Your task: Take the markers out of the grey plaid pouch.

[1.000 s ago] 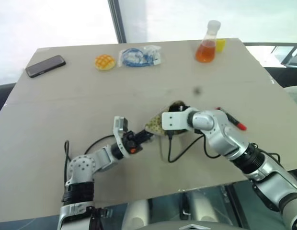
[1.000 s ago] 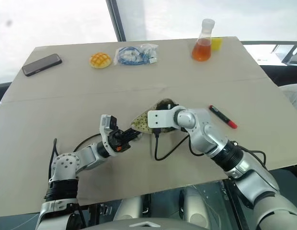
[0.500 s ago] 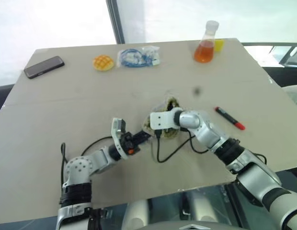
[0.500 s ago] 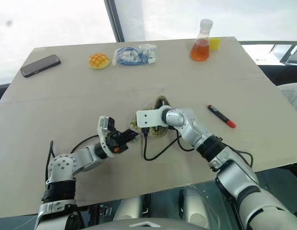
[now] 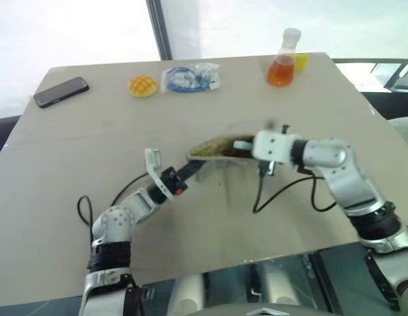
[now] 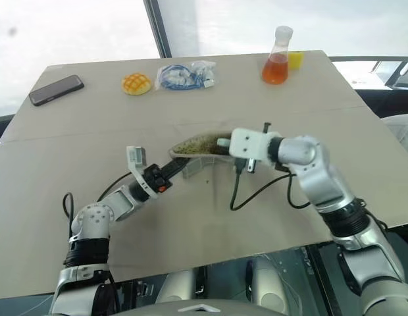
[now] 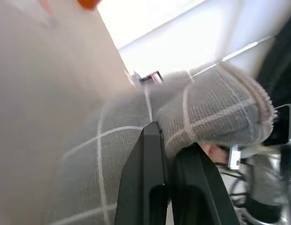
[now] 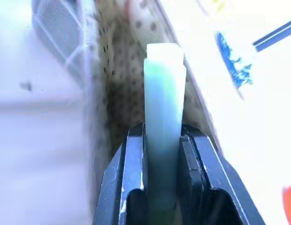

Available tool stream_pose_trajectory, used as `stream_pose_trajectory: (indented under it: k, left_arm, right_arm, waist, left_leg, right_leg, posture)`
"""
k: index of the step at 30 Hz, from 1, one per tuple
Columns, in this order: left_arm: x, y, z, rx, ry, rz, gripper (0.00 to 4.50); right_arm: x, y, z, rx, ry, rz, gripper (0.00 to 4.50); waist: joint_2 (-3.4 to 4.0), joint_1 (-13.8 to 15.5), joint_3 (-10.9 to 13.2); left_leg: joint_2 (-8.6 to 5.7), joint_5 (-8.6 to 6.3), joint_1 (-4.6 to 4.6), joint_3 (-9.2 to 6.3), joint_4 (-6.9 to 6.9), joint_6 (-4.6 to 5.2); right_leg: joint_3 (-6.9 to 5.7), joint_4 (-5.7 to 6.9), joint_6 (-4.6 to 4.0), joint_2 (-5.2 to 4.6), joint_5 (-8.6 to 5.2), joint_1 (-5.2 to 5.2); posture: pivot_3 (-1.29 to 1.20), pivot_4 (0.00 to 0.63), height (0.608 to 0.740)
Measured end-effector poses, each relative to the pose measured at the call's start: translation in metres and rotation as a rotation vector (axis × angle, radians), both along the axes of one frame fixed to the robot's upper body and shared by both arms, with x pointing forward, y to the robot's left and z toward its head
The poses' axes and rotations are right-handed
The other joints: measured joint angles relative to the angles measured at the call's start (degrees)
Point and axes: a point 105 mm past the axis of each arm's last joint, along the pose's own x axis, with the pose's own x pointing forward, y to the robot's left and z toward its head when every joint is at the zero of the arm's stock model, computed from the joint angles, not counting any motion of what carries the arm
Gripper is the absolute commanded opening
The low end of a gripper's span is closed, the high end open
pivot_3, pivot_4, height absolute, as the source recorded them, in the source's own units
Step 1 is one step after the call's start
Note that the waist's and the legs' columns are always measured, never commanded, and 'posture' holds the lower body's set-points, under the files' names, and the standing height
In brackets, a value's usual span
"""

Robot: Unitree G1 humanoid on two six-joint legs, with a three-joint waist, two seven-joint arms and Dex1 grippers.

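The grey plaid pouch (image 5: 214, 149) hung stretched just above the table (image 5: 72, 197) near its centre, its dotted olive lining facing up. The left hand (image 7: 170, 149) was pinched shut on the cloth at the pouch's eight o'clock end, apparently to anchor it and hold the mouth taut so the other arm could work inside. The right hand (image 8: 162, 136), at the three o'clock end of the opening, was clamped narrowly on a pale green marker (image 8: 163, 117), which stood out from between its fingers against the lining; judging by that, the marker was about to clear the pouch. Whether other markers were inside could not be told, since the interior was shadowed. Along the table's far edge sat things that played no part: a phone (image 5: 61, 91) at ten o'clock, a yellow bun (image 5: 143, 85) and a clear bag with blue cable (image 5: 189, 77) toward twelve, and a flask of orange liquid (image 5: 283, 62) at one o'clock.
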Motion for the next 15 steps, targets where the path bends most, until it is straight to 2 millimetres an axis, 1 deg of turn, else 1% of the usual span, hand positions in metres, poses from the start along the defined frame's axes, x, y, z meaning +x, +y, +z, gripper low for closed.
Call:
stream_pose_trajectory:
  k: [3, 5, 7, 9, 10, 11, 12, 13, 14, 15]
  left_arm:
    - [0.004, 0.0, 0.002, 0.036, -0.04, 0.002, 0.0]
    - [0.006, -0.001, 0.003, 0.051, -0.06, 0.003, 0.0]
    - [0.007, -0.001, 0.004, 0.071, -0.082, 0.006, 0.0]
    - [0.008, -0.002, 0.004, 0.101, -0.109, 0.011, 0.0]
    - [0.01, -0.001, 0.004, 0.146, -0.148, 0.032, 0.0]
    - [0.011, -0.001, 0.004, 0.156, -0.158, 0.038, 0.0]
    - [0.013, -0.001, 0.005, 0.188, -0.19, 0.052, 0.0]
    - [0.014, 0.001, 0.006, 0.213, -0.217, 0.072, 0.0]
    - [0.016, 0.003, 0.007, 0.241, -0.244, 0.093, 0.0]
    - [0.016, 0.005, 0.007, 0.257, -0.256, 0.104, 0.0]
  right_arm:
    - [-0.007, -0.002, -0.007, 0.02, 0.062, 0.027, 0.39]
    - [-0.009, 0.0, -0.003, 0.065, 0.081, 0.031, 0.39]
    - [-0.012, 0.007, 0.006, 0.169, 0.106, 0.044, 0.39]
    - [-0.015, 0.014, 0.021, 0.3, 0.12, 0.05, 0.39]
    - [-0.014, 0.015, 0.044, 0.485, 0.138, 0.03, 0.39]
    - [-0.014, 0.014, 0.052, 0.527, 0.135, 0.025, 0.39]
    - [-0.013, 0.007, 0.075, 0.637, 0.128, 0.002, 0.39]
    - [-0.013, -0.005, 0.104, 0.764, 0.098, -0.017, 0.39]
    - [-0.019, -0.022, 0.132, 0.872, 0.066, -0.031, 0.39]
    - [-0.022, -0.03, 0.144, 0.92, 0.046, -0.039, 0.39]
  waist:
    - [0.0, 0.06, 0.0]
    - [0.0, 0.06, 0.01]
    - [0.0, -0.01, 0.01]
    - [-0.01, 0.06, 0.01]
    - [0.04, 0.08, 0.04]
    - [0.05, 0.08, 0.04]
    - [0.05, 0.16, 0.05]
    - [0.06, 0.32, 0.05]
    - [0.05, 0.54, 0.05]
    - [0.03, 0.73, 0.02]
  left_leg:
    - [-0.02, 0.0, -0.03, 0.05, -0.05, 0.0]
    - [-0.02, 0.0, -0.09, 0.06, -0.05, 0.0]
    - [-0.02, 0.0, -0.1, 0.05, -0.07, 0.0]
    - [-0.01, 0.0, -0.11, 0.01, -0.1, 0.0]
    - [-0.01, 0.01, -0.13, 0.01, -0.1, 0.0]
    - [-0.01, 0.01, -0.14, 0.01, -0.1, 0.0]
    - [-0.02, 0.01, -0.14, 0.02, -0.1, 0.0]
    - [-0.03, 0.01, -0.2, 0.02, -0.08, 0.0]
    - [-0.03, 0.01, -0.21, 0.01, -0.08, 0.0]
    - [-0.03, 0.0, -0.22, 0.01, -0.09, 0.0]
  right_leg:
    - [0.02, -0.08, -0.01, -0.02, 0.01, 0.0]
    - [0.03, -0.11, -0.02, -0.02, 0.02, -0.04]
    - [0.03, -0.1, -0.05, -0.01, 0.06, -0.08]
    - [-0.01, -0.09, 0.05, 0.01, 0.23, -0.08]
    - [-0.01, -0.07, 0.04, 0.01, 0.24, -0.12]
    - [-0.01, -0.06, 0.04, 0.0, 0.24, -0.13]
    - [-0.01, -0.06, 0.03, -0.02, 0.25, -0.13]
    - [-0.01, -0.07, 0.02, -0.04, 0.26, -0.17]
    - [-0.03, -0.08, 0.02, -0.06, 0.26, -0.16]
    - [-0.05, -0.14, 0.01, -0.06, 0.26, -0.15]
  posture:
    - [0.0, 0.15, 0.74]
    - [0.0, 0.15, 0.74]
    - [0.0, 0.15, 0.74]
    - [0.0, 0.15, 0.74]
    - [0.0, 0.15, 0.74]
    - [0.0, 0.15, 0.74]
    - [0.0, 0.15, 0.74]
    - [0.0, 0.15, 0.74]
    - [0.0, 0.15, 0.74]
    - [0.0, 0.15, 0.74]
